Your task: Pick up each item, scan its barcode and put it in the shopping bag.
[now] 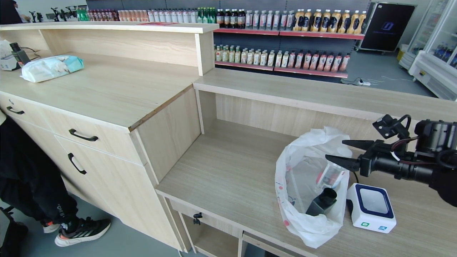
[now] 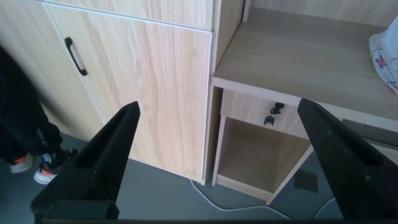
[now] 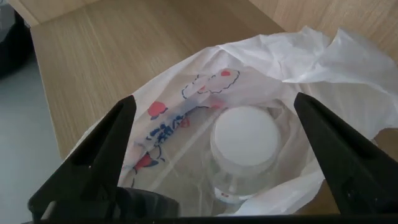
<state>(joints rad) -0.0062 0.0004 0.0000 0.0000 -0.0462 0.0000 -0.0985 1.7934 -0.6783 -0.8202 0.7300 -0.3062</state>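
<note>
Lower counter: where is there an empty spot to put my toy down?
The lower counter is bare from the cabinet wall on its left across to the bag. The upper counter is free right of the wipes. It is crowded around the bag and scanner, with the right gripper over the bag.

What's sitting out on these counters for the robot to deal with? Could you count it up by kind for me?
Bags: 1, the shopping bag
Goods inside it: 2, a clear bottle and a black container
Goods on the higher counter: 1, a wipes pack
Scanners: 1, the barcode scanner
Total: 5
</note>
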